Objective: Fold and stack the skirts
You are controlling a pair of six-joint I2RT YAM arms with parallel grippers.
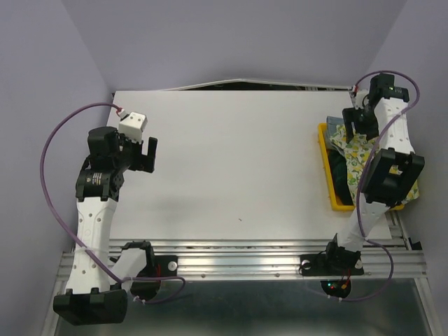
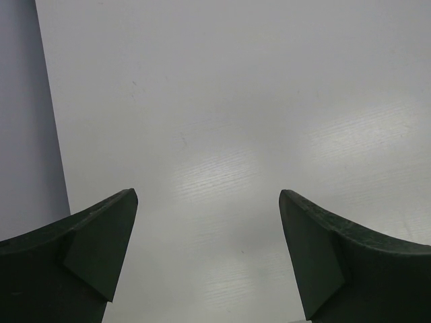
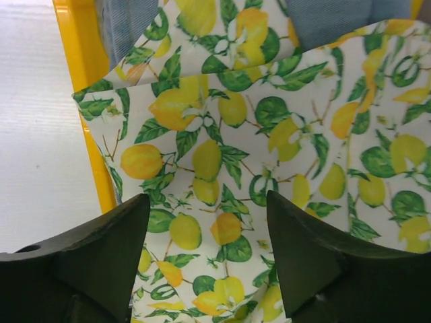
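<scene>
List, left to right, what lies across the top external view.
Open left pincer → bare white tabletop → rim of the rigid yellow plastic tray → white-yellow lemon-print cloth skirt lying in it.

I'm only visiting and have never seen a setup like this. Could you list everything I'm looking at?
Table: one, white, fills the middle of the overhead view.
Tray: one, yellow, at the table's right edge.
Lemon-print skirt: one, white-yellow with green leaves, on top in the tray.
Blue-grey skirt: one, plain, at the tray's far end beside the lemon print.
Dark skirt: one, dark green, in the tray beneath the lemon print; pattern too small to tell.
Cables: two, purple, one looping off each arm.
Left gripper: one, black, open, over bare table at the left.
Right gripper: one, black, fingers apart over the lemon-print skirt, holding nothing.
</scene>
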